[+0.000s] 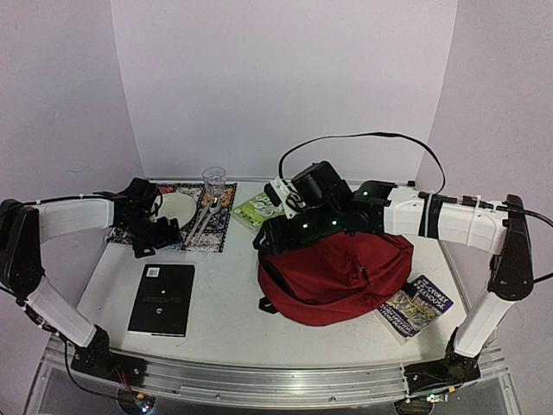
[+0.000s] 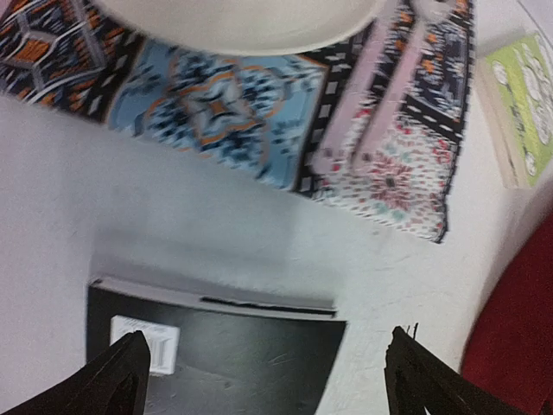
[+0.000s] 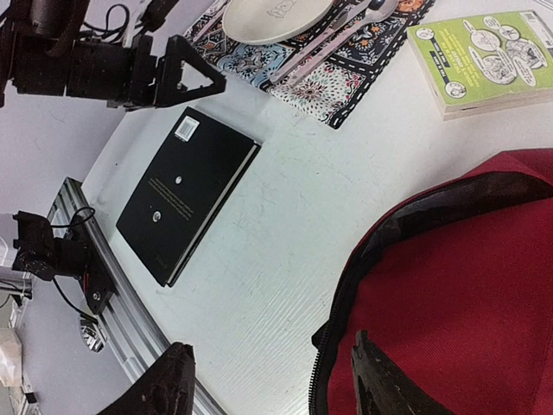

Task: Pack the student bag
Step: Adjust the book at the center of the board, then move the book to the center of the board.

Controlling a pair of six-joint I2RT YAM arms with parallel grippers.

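Slumping at centre-right of the table (image 1: 233, 333), the bag (image 1: 341, 272) lies on its side, its black-zipped edge facing left. Right gripper (image 3: 270, 346) hovers over that edge with jaws apart: one finger (image 3: 173, 389) is above bare table, the other above red fabric. Contact with the bag cannot be told. Left gripper (image 2: 268, 337) hangs over the far end of a black book (image 1: 162, 298), just short of the placemat (image 1: 218, 229), jaws wide apart with nothing between them. The placemat carries a plate (image 1: 177, 207), pink cutlery (image 1: 200, 220) and a glass (image 1: 213, 181). A green book (image 1: 257, 210) lies between placemat and bag. A paperback (image 1: 416, 307) rests against the bag's right side.
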